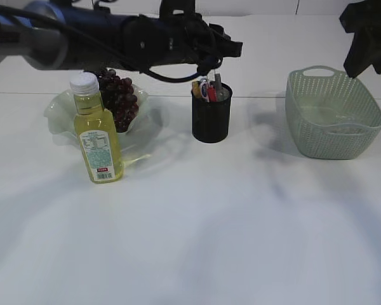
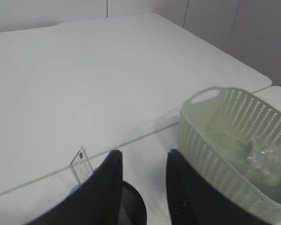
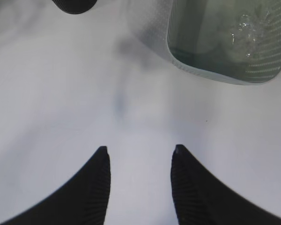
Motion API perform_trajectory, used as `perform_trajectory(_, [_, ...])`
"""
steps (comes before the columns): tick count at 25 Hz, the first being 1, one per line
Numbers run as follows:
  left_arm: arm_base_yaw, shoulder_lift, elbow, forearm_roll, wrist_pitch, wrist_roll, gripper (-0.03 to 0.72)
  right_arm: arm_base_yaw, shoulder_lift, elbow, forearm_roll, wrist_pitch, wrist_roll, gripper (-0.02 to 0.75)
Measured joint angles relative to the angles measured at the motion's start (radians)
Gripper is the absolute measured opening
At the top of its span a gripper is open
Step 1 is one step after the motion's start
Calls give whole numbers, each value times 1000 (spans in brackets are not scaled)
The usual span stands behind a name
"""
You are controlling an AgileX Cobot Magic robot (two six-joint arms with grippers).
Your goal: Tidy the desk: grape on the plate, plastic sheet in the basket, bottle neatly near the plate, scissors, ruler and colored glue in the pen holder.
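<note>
One bottle (image 1: 98, 132), plate (image 1: 57, 114), basket (image 1: 333, 114).

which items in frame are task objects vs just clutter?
Task objects:
grapes on the plate
bottle beside the plate
pen holder with stationery standing in it
basket with crumpled plastic sheet inside

Clutter:
none visible; only the bare table. Both grippers, left and right, are open and empty.
</note>
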Motion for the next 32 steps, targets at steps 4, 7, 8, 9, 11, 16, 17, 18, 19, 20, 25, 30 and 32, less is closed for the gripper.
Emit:
perform_trajectory(4, [0,-94,0,-2,208,0,240,0,0,0,0,1,0,349])
perform_trajectory(7, [2,-160,0,-2,344,0,244,0,0,0,0,1,0,349])
perform_trajectory(8, [4,-177,0,-2,382,0,247,0,0,0,0,1,0,349])
perform_trajectory(9, [10,-198,0,-2,436,0,255,0,0,0,0,1,0,349])
perform_trajectory(11, [29,-237,0,-2,521,0,269,0,0,0,0,1,0,349])
perform_trajectory(16, [118,-325,0,-2,695,0,314,0,2,0,0,1,0,349])
perform_trajectory(17, [146,-341,0,-1,727,-6,321,0,6,0,0,1,0,349])
perform_trajectory(18, [177,-356,0,-1,759,-16,328,0,10,0,0,1,0,349])
perform_trajectory(19, [210,-369,0,-1,791,-33,337,0,12,0,0,1,0,349])
perform_trajectory(20, [239,-382,0,-1,819,-33,346,0,15,0,0,1,0,349])
perform_trajectory(25, [421,-408,0,12,977,-52,362,0,24,0,-41,1,0,356])
perform_trajectory(30, [556,-408,0,50,1099,-52,377,0,24,0,-145,-22,40,440])
perform_trajectory(32, [593,-408,0,80,1127,-53,390,0,24,0,-193,-25,83,461])
